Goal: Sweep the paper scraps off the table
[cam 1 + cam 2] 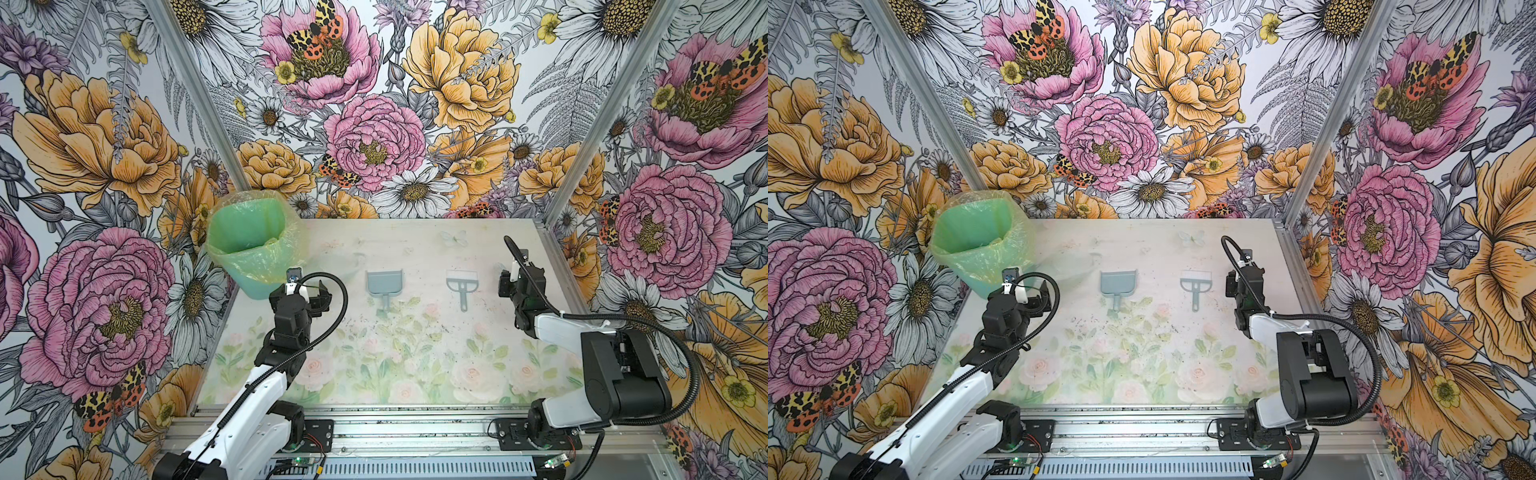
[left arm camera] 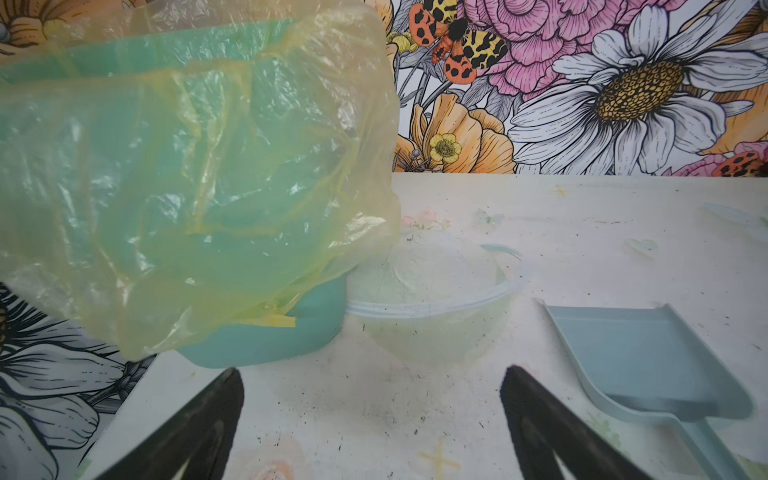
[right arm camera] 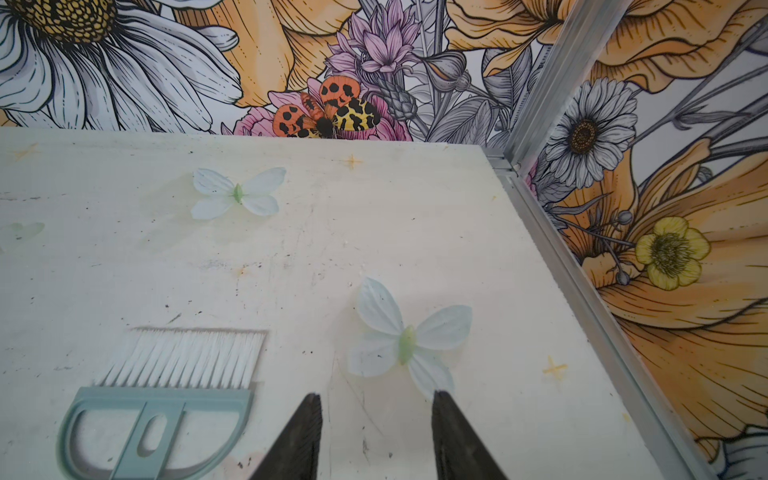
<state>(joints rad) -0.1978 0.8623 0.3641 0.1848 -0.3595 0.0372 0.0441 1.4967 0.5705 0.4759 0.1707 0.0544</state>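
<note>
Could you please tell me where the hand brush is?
In both top views the hand brush lies flat on the table, right of centre, to the right of the dustpan, bristles toward the back wall.

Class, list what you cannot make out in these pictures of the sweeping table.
- Bin bottom: both top views, hidden by its own wall and liner.
- Dustpan handle end: left wrist view, cut by edge.
- Specks on table: too small to identify, every view.

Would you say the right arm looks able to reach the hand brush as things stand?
Likely yes: the hand brush lies on bare table beside the right hand, which is open and empty, with nothing between them.
</note>
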